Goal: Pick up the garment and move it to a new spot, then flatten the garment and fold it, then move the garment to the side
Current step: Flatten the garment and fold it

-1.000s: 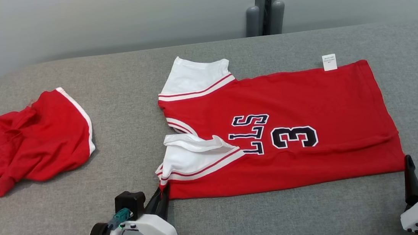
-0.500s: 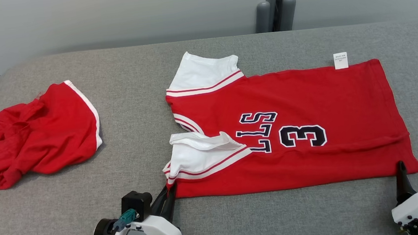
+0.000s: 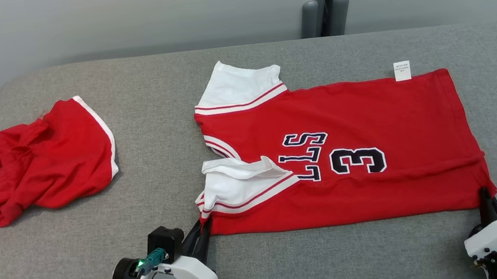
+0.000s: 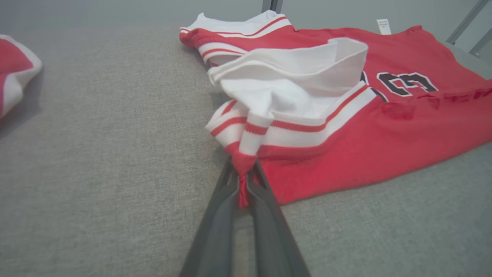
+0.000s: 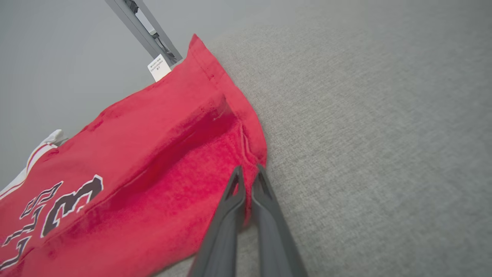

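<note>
Red short-sleeved jersey with white sleeves [image 3: 345,148] lies flat, mid grey felt-covered table [image 3: 157,89]; left gripper [image 4: 242,173] clenched on its near shoulder corner; right gripper [image 5: 249,173] clenched on near hem corner; evidently paired to pull that edge for smoothing.

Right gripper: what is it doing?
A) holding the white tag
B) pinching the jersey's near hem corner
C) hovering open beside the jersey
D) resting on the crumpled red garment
B: the right gripper is shut on the near hem corner of the jersey.
</note>
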